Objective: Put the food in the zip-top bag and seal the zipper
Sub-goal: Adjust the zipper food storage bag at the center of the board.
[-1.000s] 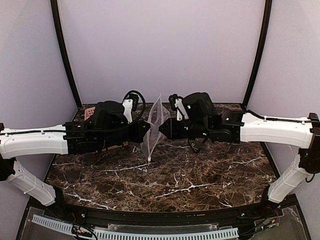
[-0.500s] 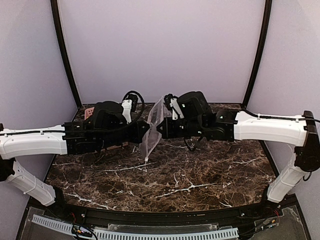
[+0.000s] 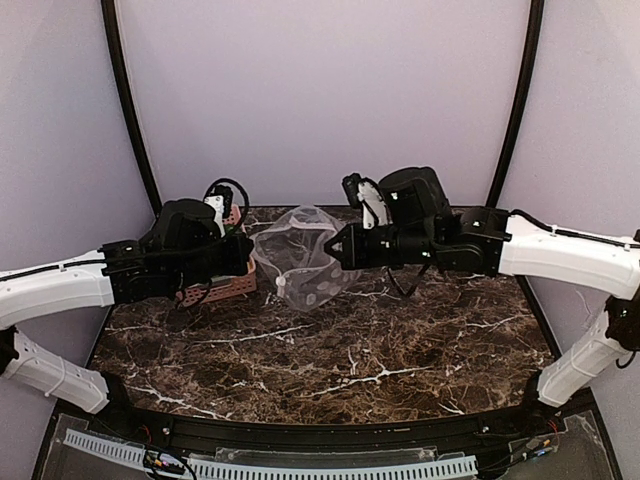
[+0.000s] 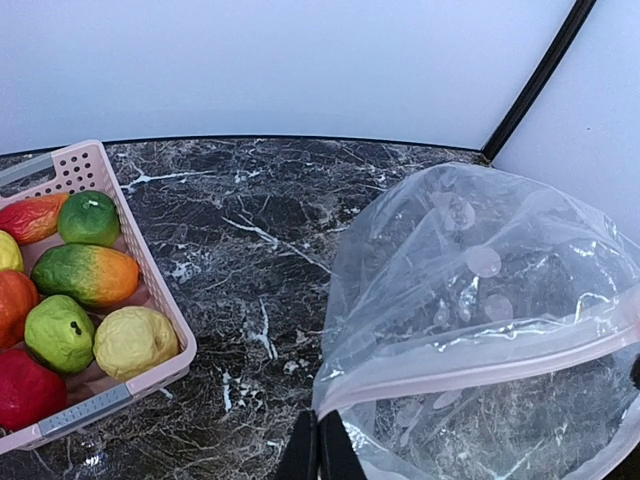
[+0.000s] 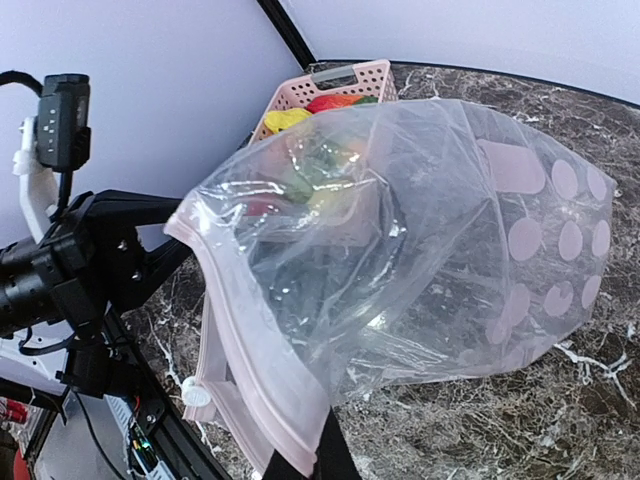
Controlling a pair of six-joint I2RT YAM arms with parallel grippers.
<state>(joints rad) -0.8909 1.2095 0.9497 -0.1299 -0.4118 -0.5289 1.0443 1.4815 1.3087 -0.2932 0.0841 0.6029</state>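
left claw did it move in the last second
Yes. The left claw has drawn left, toward the black pole, stretching the zip-top bag open.

**My tally**

I count one clear crinkly plastic bag with pale round dots (image 4: 480,300), carrying one pale pink zipper strip (image 4: 480,362) with one small slider tab (image 5: 195,392). One pink slotted plastic basket (image 4: 162,300) holds eight glossy toy fruits (image 4: 85,275) that I can see: three reddish, two green, two yellow, one green-and-orange.
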